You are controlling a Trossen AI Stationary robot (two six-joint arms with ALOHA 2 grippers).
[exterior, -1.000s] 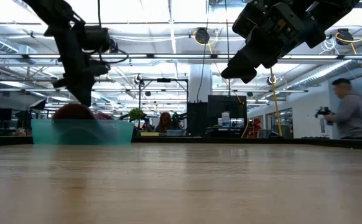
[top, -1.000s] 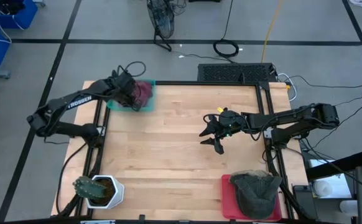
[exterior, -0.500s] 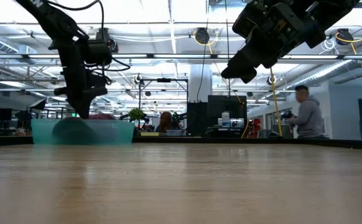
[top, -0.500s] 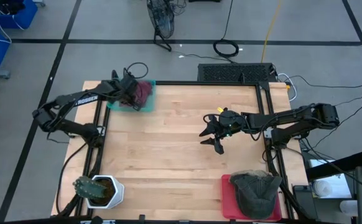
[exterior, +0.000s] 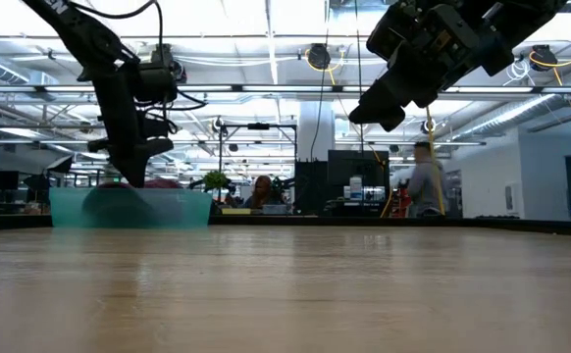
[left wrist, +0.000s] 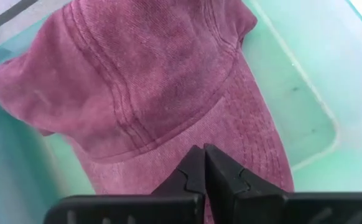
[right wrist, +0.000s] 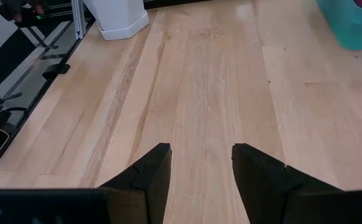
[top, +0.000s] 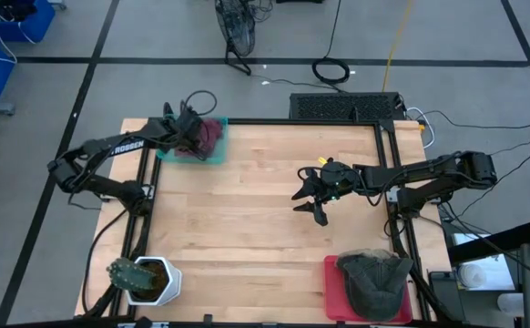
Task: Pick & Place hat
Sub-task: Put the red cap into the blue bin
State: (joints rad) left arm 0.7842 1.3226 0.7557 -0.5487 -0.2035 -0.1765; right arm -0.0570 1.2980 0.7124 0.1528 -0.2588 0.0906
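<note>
Left wrist view showed the left gripper (left wrist: 204, 163) shut above the maroon cap (left wrist: 150, 93), which lay in the teal bin (left wrist: 305, 81) beneath it. The right gripper (top: 312, 200) hung released over bare table (top: 247, 228).

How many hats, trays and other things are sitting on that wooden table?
Hats: 2, a maroon hat in the teal tray and a grey hat on the red tray
Trays: 2, teal and red
White pots: 1, the white pot at a near corner
Total: 5
</note>
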